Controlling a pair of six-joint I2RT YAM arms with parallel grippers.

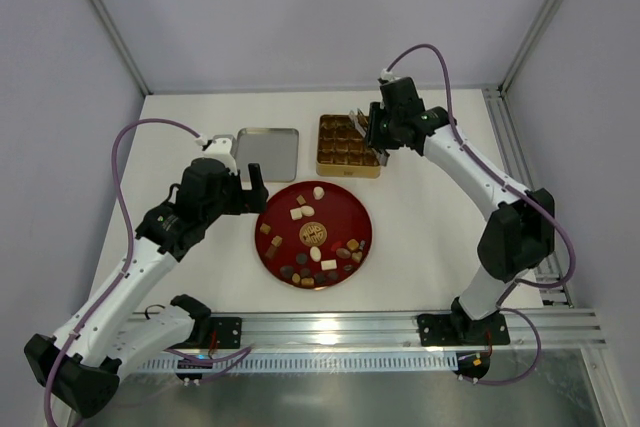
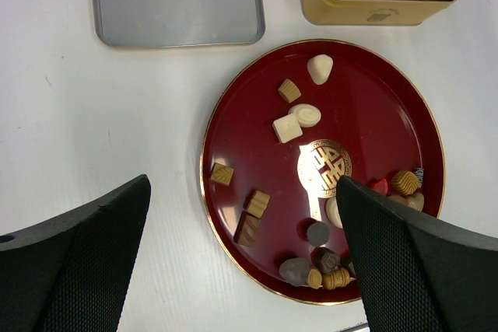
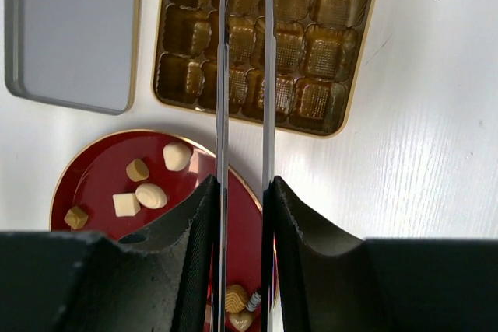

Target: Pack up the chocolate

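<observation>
Seen from above with the arm bases nearest, left gripper (image 1: 252, 190) first: fingers spread wide, clamped on nothing, hanging at the left rim of the round red plate (image 1: 338, 209), probably parked there to leave room for the other arm. On the plate, the chocolate (image 2: 287, 127): small cream, tan and dark brown pieces, a loose few toward the far side, a tight cluster along the near right edge, none visibly packed yet. Beyond the plate, side by side on the white table (image 1: 430, 217), a flat grey lid (image 1: 268, 154) to the left and the open gold tin (image 1: 348, 171) to the right, lid off presumably to keep the cells reachable. Farthest, right gripper (image 1: 368, 129) over the tin, fingers pressed together on thin metal tongs (image 3: 222, 75), likely chosen for reaching into narrow cells. From the overhead camera, only the general layout. From the left wrist camera, individual shapes and colours of the pieces. From the right wrist camera, two tong blades running parallel, slightly apart, over moulded cells looking empty; tips cut off by the top edge, so no telling whether pinching a piece.
</observation>
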